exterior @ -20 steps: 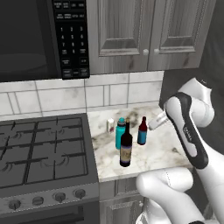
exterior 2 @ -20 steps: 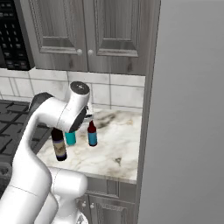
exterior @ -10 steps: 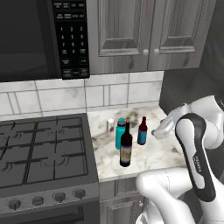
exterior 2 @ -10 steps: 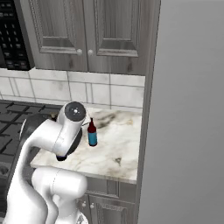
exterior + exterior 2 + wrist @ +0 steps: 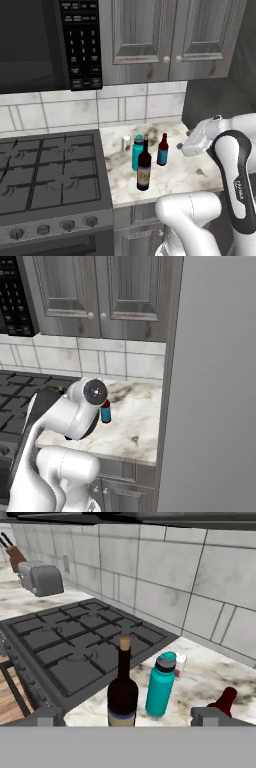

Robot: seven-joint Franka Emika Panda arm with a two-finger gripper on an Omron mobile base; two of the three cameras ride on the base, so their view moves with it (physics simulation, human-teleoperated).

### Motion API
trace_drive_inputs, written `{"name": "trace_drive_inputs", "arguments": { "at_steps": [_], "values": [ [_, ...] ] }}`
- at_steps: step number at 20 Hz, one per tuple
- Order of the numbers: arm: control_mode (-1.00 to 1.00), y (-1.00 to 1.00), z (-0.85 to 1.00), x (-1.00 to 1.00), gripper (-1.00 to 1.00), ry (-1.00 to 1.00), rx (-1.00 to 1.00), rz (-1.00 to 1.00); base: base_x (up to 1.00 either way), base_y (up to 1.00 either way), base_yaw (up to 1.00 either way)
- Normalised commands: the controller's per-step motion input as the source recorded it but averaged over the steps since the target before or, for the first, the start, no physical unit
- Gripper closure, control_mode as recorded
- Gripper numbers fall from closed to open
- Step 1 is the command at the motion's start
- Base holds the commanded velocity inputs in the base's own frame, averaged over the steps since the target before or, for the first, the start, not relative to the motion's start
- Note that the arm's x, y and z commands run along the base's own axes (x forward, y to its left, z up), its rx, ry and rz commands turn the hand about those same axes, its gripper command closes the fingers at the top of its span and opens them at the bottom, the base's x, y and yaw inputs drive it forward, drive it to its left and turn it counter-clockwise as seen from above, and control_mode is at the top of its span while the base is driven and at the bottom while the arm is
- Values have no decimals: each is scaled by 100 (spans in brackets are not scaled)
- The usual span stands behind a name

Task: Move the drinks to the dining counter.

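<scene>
In your left base view, the wine bottle [image 5: 144, 170], teal water bottle [image 5: 137, 152], small brown-red bottle [image 5: 162, 149] and pale can [image 5: 126, 143] stand clustered on the small marble counter [image 5: 185, 175] beside the stove [image 5: 47, 172], all left of your fingers [image 5: 183, 147]. In your right base view, the arm covers most of them, with the small bottle's blue label showing beside it. In your hand view, your fingers [image 5: 132, 717] are spread wide and empty, with the wine bottle and teal bottle standing between the fingertips [image 5: 47, 716], the red bottle just behind the right one, and the can behind the teal bottle.

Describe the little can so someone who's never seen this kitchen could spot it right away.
Find the marble worktop right of the stove. Four drinks cluster near its stove edge; the can stands at the back, nearest the tiled wall, just behind the teal bottle. It is the shortest and palest, with no neck.
</scene>
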Motion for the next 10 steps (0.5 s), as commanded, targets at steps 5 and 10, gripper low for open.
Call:
{"name": "trace_drive_inputs", "arguments": {
  "at_steps": [5,10],
  "values": [
    [-100,12,-1,-11,-100,-10,14,4,0,0,0],
    [-100,15,-21,0,-100,0,9,3,0,0,0]
  ]
}}
